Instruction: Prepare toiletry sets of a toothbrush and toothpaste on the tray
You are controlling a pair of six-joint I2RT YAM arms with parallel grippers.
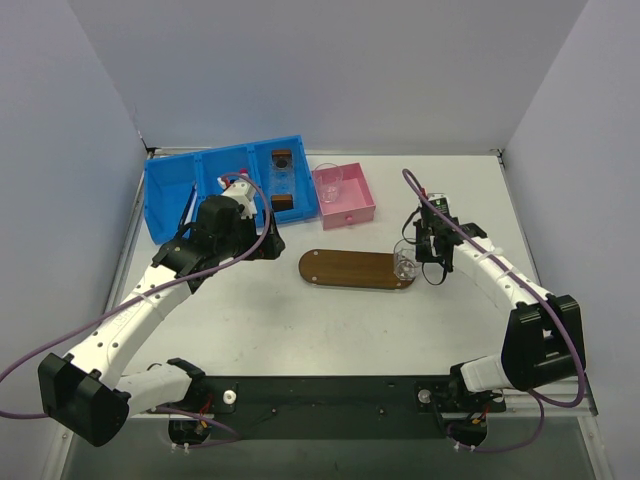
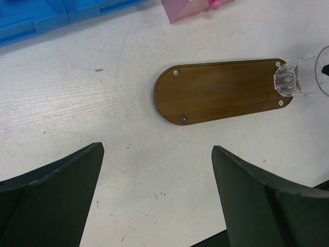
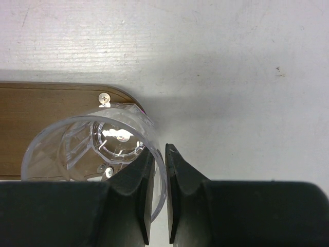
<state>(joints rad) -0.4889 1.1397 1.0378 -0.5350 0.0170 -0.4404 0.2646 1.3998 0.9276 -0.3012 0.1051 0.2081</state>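
Tray (image 1: 355, 269) lies mid-table. At its right end, the right gripper (image 3: 158, 149) pinches the rim of the clear cup (image 3: 77, 154). Further left, the left gripper (image 2: 158, 148) hangs with fingers wide apart.

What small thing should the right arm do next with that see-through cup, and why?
Probably settle the clear plastic cup onto the dark brown oval wooden tray and let go. The right gripper pinches the cup's rim, and the empty cup is over the tray's end, where it seems to belong.
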